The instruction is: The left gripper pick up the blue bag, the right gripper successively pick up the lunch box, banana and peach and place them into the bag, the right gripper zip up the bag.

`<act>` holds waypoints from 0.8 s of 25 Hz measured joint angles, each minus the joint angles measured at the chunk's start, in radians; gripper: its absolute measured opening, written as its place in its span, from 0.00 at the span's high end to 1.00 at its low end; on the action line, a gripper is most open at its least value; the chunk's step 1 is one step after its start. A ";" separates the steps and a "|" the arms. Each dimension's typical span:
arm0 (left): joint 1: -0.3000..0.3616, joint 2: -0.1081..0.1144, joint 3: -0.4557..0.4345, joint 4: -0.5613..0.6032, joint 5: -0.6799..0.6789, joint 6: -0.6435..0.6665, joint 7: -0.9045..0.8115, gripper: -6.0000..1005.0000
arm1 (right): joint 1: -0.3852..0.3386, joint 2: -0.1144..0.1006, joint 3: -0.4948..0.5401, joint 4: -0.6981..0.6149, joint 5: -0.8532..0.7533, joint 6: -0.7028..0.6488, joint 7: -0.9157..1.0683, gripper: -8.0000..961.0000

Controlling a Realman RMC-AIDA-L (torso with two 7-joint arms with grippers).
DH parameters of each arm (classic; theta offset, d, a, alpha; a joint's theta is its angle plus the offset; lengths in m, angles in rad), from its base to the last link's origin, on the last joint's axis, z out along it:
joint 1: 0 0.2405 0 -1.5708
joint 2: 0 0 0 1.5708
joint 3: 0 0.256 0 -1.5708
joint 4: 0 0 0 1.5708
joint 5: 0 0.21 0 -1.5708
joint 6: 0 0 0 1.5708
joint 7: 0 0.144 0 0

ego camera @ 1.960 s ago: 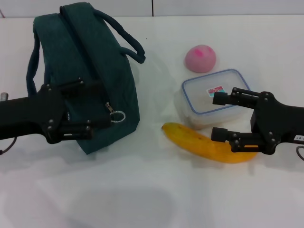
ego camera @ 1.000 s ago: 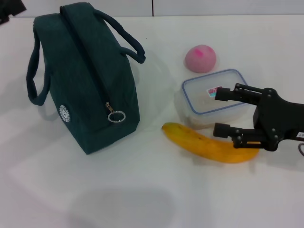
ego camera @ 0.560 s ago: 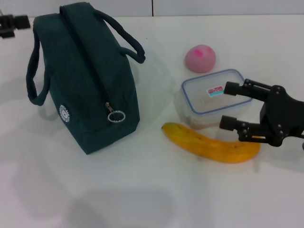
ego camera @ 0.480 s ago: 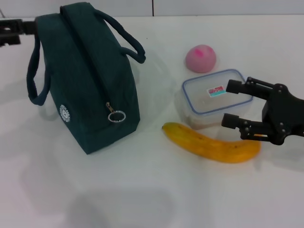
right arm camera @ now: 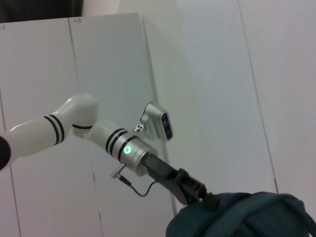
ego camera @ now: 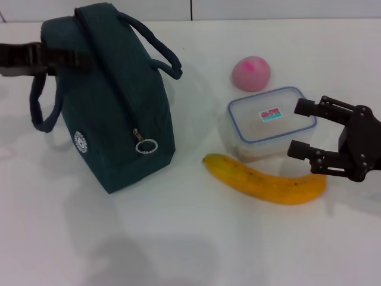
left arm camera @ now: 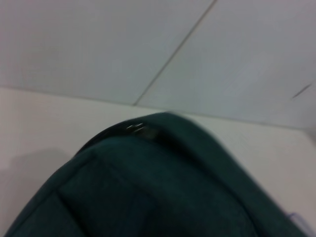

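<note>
**Bag unzipped, food out on the desk**

The blue bag (ego camera: 113, 101) stands near the desk's (ego camera: 196, 238) far left corner. It is soft, dark teal cloth, tall and boxy, with two padded loop handles. Its zip is undone, and a small metal ring pull (ego camera: 145, 145) hangs on the side facing the food.

The left gripper (ego camera: 62, 59) is black and reaches in from the left edge to the top of the bag, beside the near handle — I cannot tell how its fingers stand.

The round pink peach (ego camera: 251, 72) sits toward the far edge. Just in front of it is the lunch box (ego camera: 271, 122), clear plastic with a blue rim. The long, curved yellow banana (ego camera: 265, 180) lies just in front of the box.

The right gripper (ego camera: 305, 128) comes from the right edge. Its two black fingers are spread wide and hold nothing — one over the box's corner, one by the banana's end.
</note>
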 joint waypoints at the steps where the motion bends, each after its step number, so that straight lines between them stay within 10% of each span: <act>1: -0.003 -0.005 -0.001 0.003 0.016 -0.002 -0.001 0.12 | 0.000 0.000 0.000 0.000 0.000 0.000 0.000 0.15; 10: 0.028 -0.013 -0.002 -0.003 0.027 -0.070 -0.014 0.12 | -0.004 0.000 0.015 0.002 0.000 -0.001 -0.007 0.15; 20: 0.037 -0.016 0.005 -0.004 0.008 -0.038 -0.013 0.60 | 0.000 0.000 0.016 0.002 0.000 0.004 -0.007 0.15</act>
